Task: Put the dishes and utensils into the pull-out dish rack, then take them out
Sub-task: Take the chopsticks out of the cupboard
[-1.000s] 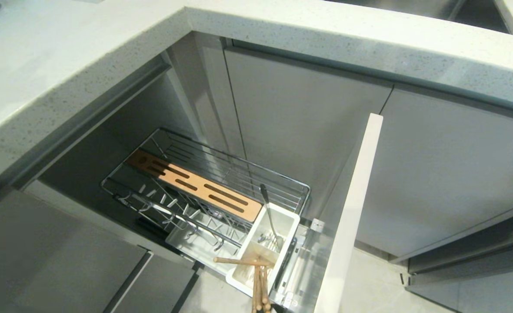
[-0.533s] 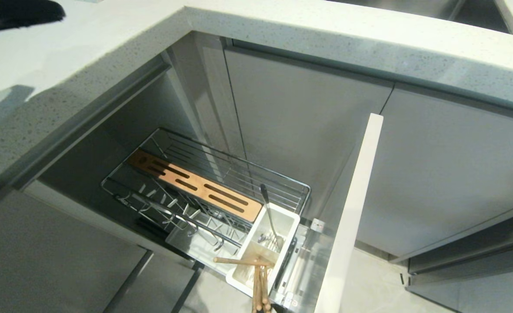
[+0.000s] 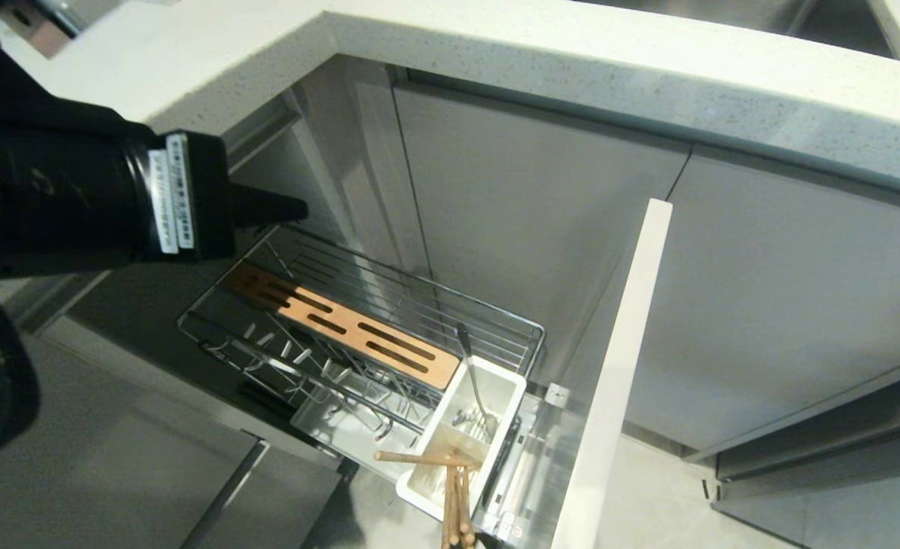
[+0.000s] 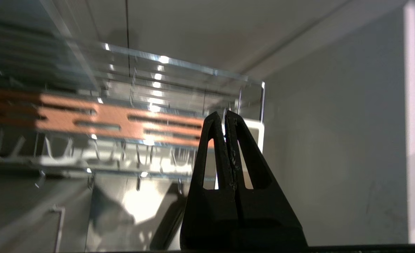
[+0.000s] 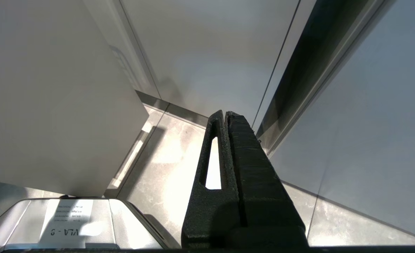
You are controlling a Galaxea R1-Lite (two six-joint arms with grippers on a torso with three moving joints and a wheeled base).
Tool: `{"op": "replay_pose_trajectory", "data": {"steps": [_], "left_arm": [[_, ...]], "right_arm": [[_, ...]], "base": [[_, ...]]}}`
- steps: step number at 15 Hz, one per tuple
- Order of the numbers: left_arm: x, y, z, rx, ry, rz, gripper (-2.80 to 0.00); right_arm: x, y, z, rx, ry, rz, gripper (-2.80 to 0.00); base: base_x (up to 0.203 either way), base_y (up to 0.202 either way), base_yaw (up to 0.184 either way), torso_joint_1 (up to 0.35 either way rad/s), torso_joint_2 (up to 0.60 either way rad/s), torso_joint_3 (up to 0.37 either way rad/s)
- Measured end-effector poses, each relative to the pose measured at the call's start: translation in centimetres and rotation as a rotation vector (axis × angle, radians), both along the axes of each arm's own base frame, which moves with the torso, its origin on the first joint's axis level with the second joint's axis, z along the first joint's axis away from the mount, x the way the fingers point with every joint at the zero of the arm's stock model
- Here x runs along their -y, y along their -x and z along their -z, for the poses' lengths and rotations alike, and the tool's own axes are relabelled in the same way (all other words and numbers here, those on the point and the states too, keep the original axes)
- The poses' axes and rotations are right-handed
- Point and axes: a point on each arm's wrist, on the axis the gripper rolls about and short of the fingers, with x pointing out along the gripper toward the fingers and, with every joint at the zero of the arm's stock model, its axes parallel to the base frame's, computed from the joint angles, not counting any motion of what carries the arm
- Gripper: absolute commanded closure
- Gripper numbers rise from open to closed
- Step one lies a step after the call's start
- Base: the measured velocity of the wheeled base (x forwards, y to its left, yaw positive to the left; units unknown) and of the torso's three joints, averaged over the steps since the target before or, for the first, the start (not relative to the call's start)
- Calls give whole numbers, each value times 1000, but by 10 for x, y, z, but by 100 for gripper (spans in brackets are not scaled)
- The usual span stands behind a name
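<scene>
The pull-out dish rack [image 3: 496, 329] stands drawn out under the counter, its pale front [image 3: 616, 366] at the right. In its white cutlery tub [image 3: 505, 390] stands the metal spoon [image 3: 471, 372]. The wooden chopsticks [image 3: 454, 499] lean out over the tub's near end. The plate prongs [image 3: 297, 364] beside the slotted wooden strip [image 3: 343, 328] hold nothing, and no dishes are in view. My left gripper [image 3: 297, 207] is shut and empty, hovering above the rack's far left end. In the left wrist view this gripper [image 4: 225, 114] points across the wooden strip's right end, at the tub [image 4: 256, 135]. The right gripper [image 5: 225, 113] hangs shut and empty over the floor.
A speckled L-shaped countertop [image 3: 496, 53] overhangs the rack, with a sink [image 3: 763, 15] at the back right. Closed grey cabinet doors [image 3: 785, 290] stand to the right of the rack front. The robot's base [image 5: 70, 221] shows beside the right gripper.
My left arm has swung in from the upper left, off the countertop, down to above the rack's far end. The spoon and chopsticks have not moved.
</scene>
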Motion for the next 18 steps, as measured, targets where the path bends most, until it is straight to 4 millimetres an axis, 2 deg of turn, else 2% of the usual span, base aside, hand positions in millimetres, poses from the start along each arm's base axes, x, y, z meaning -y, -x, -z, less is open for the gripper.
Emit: {"op": "replay_pose_trajectory", "data": {"steps": [8, 12, 16, 17, 18], "left_arm": [[40, 2, 56, -290, -254, 36, 0], [59, -1, 69, -413, -339, 8, 0], [67, -5, 84, -541, -512, -27, 0], [66, -6, 86, -574, -558, -40, -280], [67, -8, 87, -594, -580, -48, -280]], "right_arm": [[0, 0, 0, 0, 0, 1, 0], [0, 0, 0, 0, 0, 1, 0], [0, 0, 0, 0, 0, 1, 0], [0, 0, 0, 0, 0, 1, 0], [0, 0, 0, 0, 0, 1, 0]], "base": [[0, 0, 0, 0, 0, 0], [0, 0, 0, 0, 0, 0], [0, 0, 0, 0, 0, 0], [0, 0, 0, 0, 0, 0], [0, 0, 0, 0, 0, 0]]}}
